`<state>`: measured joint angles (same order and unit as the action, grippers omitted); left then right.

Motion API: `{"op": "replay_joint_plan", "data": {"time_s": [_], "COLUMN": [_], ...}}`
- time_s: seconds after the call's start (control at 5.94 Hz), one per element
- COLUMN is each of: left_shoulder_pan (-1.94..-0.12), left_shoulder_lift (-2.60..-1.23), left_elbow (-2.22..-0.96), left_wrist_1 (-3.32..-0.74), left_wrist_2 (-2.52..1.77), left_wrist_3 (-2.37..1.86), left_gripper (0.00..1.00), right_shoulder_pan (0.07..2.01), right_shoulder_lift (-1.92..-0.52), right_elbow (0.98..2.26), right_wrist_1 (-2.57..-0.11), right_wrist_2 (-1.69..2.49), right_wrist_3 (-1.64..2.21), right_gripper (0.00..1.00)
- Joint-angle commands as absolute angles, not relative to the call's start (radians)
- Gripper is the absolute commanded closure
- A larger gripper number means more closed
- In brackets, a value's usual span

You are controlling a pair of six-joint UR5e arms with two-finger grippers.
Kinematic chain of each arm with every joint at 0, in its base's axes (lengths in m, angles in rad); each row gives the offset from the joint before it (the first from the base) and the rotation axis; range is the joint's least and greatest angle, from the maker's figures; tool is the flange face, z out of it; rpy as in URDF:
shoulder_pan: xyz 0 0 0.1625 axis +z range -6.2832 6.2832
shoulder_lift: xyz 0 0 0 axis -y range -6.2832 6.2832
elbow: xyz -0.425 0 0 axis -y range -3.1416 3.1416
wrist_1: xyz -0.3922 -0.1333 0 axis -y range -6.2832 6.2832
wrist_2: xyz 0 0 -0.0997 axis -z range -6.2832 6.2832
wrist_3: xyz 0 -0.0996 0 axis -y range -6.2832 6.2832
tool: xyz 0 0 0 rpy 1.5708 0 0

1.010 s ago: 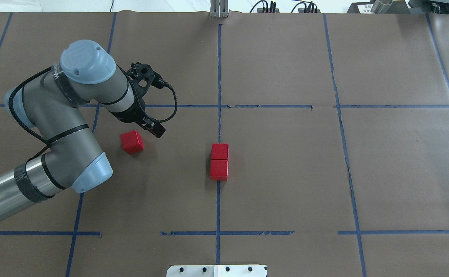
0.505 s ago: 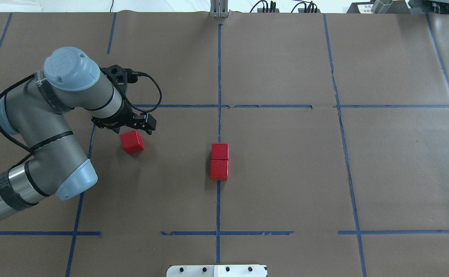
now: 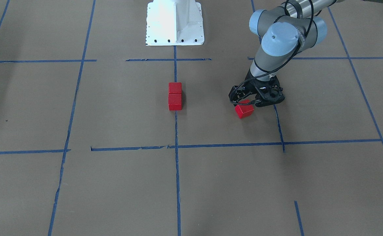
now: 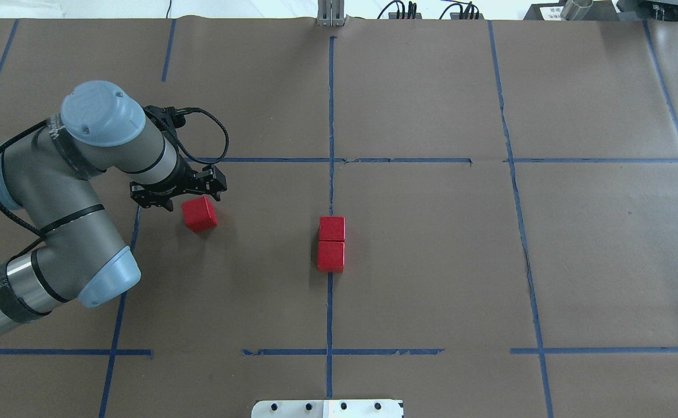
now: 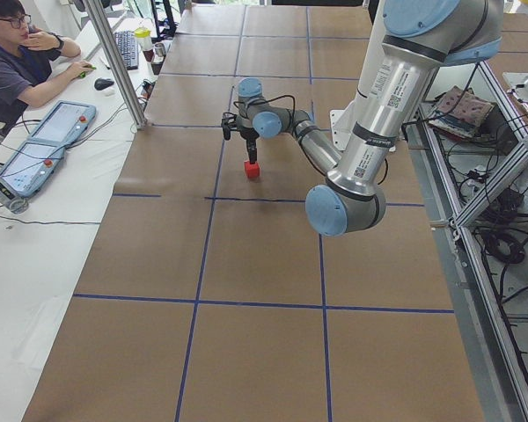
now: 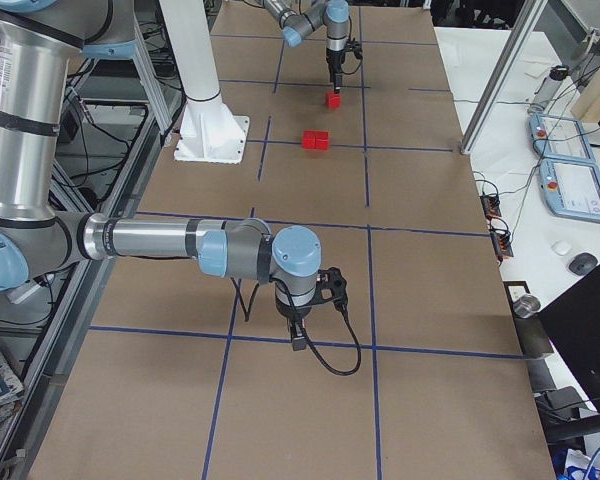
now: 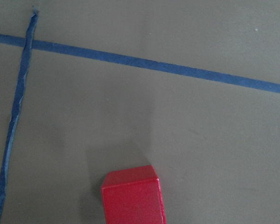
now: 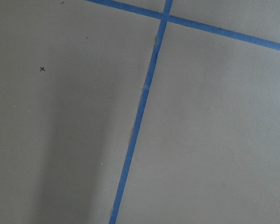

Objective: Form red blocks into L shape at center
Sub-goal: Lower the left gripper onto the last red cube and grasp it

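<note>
Robotics lab: seated operator point(image 5: 22, 66), teach pendants point(image 5: 60, 130) apparently, tape-gridded table point(image 4: 431, 261), cabling point(image 5: 502, 242).

Brown paper table point(image 4: 431, 278) with blue tape lines point(image 4: 329, 313) carries three red blocks point(image 4: 331, 244)

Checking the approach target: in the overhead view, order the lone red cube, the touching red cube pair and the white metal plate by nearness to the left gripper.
From the left gripper:
1. Lone red cube, right beside it.
2. Touching red cube pair, centre tape line.
3. White metal plate, near table edge.
</note>
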<state>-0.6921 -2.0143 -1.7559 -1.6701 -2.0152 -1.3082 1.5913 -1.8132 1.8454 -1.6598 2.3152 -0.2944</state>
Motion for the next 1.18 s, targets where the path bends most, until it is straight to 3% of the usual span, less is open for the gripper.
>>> {"op": "replay_joint_plan", "data": {"time_s": [0.0,0.84,1.01], "left_shoulder_pan": [-0.687,-0.637,-0.635], "left_shoulder_lift": [-2.019,-2.028,-2.036], "left_elbow": [-1.729,-1.664,-1.651], "left_wrist_1": [-1.671,-1.674,-1.677], "left_wrist_2": [-2.014,-1.957,-1.957], "left_wrist_3": [-1.337,-1.367,-1.367], "left_gripper": [0.06,0.10,0.15], "right_shoulder_pan": [1.591,1.591,1.591], "right_shoulder_lift": [-1.813,-1.813,-1.813], "right_elbow": [1.845,1.845,1.845], "right_wrist_1": [-1.660,-1.660,-1.660], "right_wrist_2": [2.315,2.315,2.315], "right_wrist_3": [-0.295,-0.295,-0.295], "right_gripper": [0.00,0.00,0.00]}}
